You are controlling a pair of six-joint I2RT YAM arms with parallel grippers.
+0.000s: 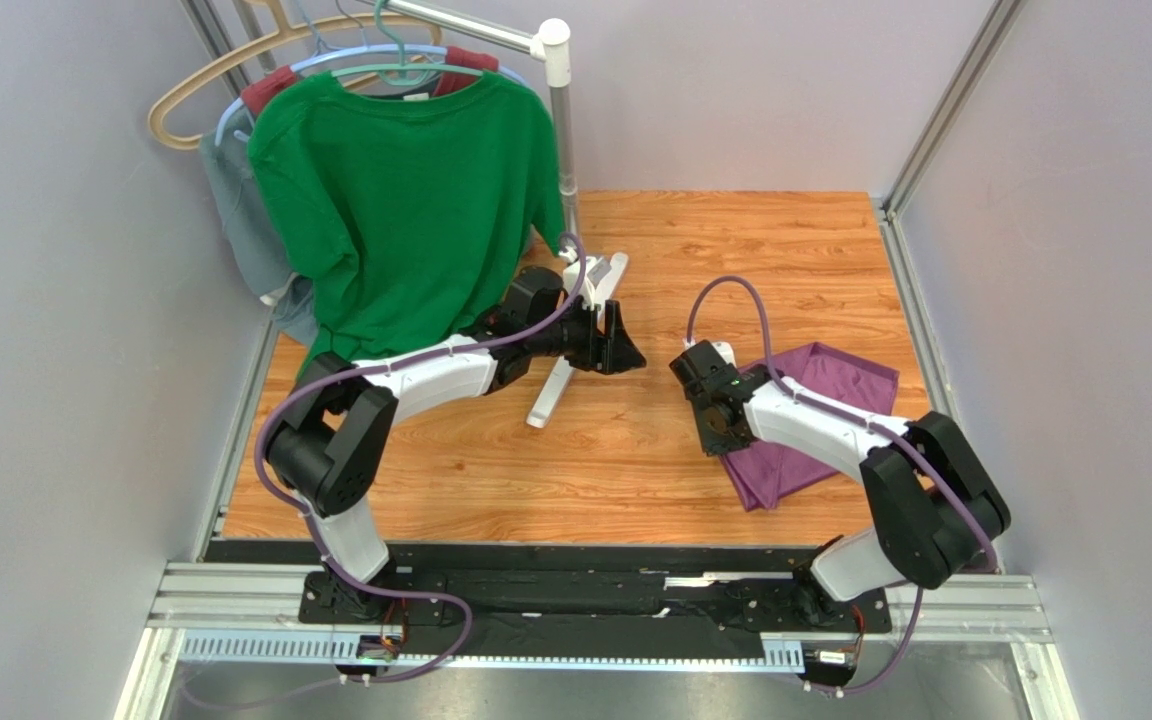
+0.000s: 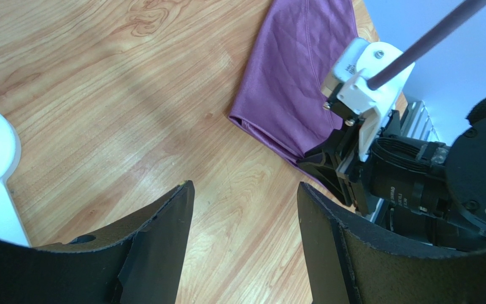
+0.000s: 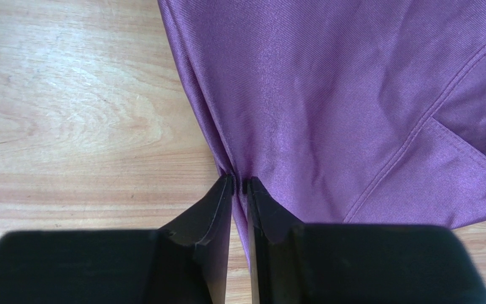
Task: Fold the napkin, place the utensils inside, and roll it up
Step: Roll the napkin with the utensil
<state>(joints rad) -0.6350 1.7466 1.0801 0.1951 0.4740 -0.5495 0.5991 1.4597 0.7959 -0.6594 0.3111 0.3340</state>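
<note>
Work surface: We see a light brown wood-grain table enclosed by pale grey walls.
Task item: The dark purple thin cloth napkin lies flat on the right half of the table, close to its right edge and partly under the right arm.
Napkin condition: We see it lying in more than one layer. In the right wrist view a hemmed corner rests on top of another layer, and the left wrist view shows a doubled edge.
Right gripper: The right gripper has its black fingers almost together on the napkin's edge that faces the table's middle. A thin strip of purple cloth shows in the slit between them, so we read this as a pinch on the cloth.
Left gripper: The left gripper has its fingers spread wide with nothing between them. It hangs over bare wood near the table's middle, apart from the napkin, and faces the right arm.
Garment rack: A white tubular stand rises at the far left, and its white foot rests on the table beside the left arm.
Hanging items: A green short-sleeved T-shirt hangs from the stand on a hanger. Behind it we see a grey garment and a maroon collar.
</note>
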